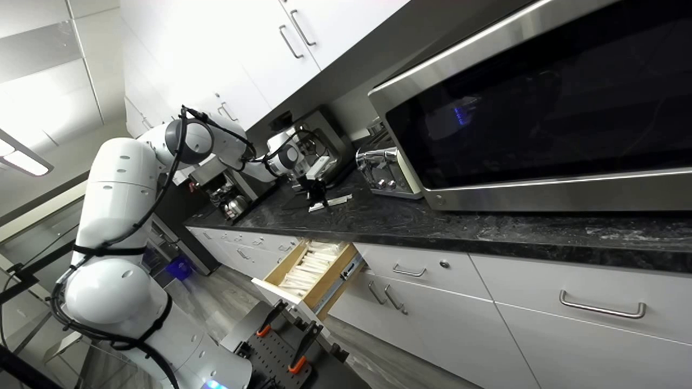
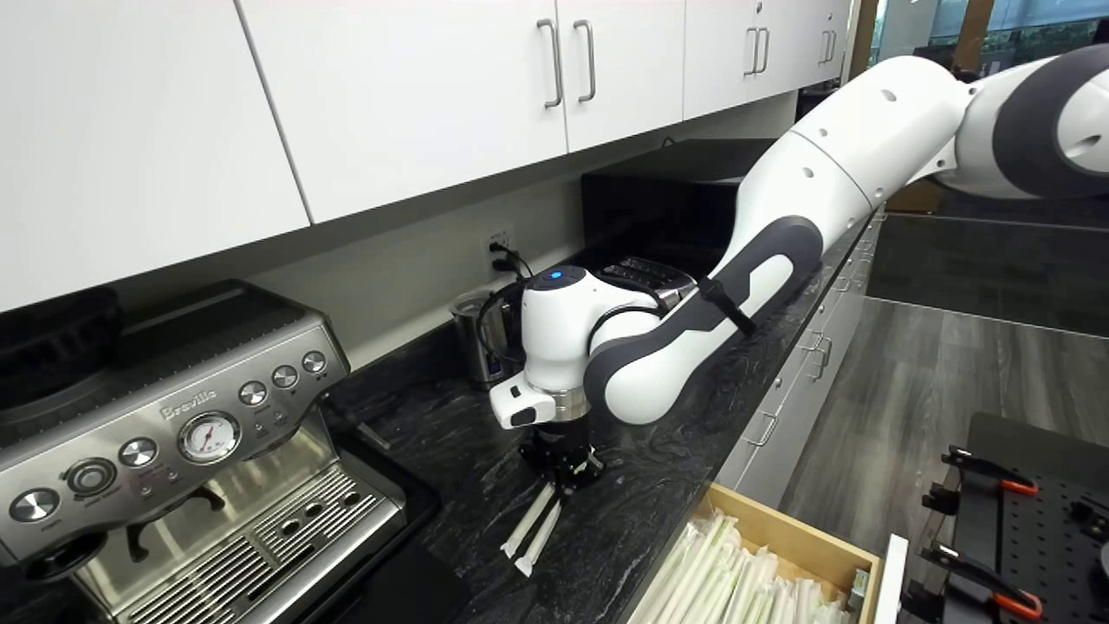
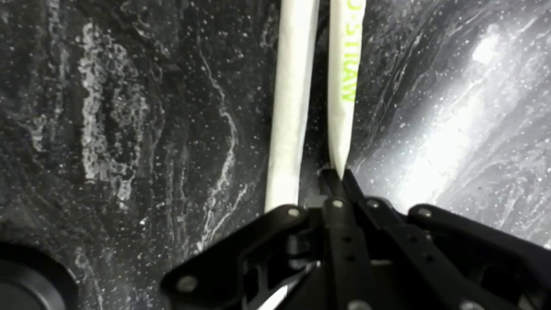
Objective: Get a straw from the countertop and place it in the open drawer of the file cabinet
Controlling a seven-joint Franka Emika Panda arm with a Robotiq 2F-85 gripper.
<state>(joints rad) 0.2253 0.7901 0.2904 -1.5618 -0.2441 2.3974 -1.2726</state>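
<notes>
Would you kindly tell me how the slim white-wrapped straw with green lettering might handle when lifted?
The straw is probably light, being slim, and likely stiff, as it looks straight. Its wrapper may crumple, since it narrows at the black jointed gripper.

Green-lettered straw [image 3: 348, 77], end pinched in claw [image 3: 339, 175]; drawer [image 2: 787, 530] open.

Was a kitchen. Dark stone worktop [image 1: 389, 219] ran under white wall cupboards [image 2: 416, 78], carrying a microwave [image 1: 540, 119], toaster [image 1: 386, 175] and a Breville espresso machine [image 2: 204, 464]. White lower cabinets [image 1: 573, 275] had bar handles [image 1: 603, 309]; one open drawer [image 2: 784, 527] held a pile of wrapped straws [image 2: 719, 572]. Panelled ceiling [image 1: 40, 54] and round cabinet locks [image 1: 444, 263] leaned office break area over home, though that couldn't be confirmed.
</notes>
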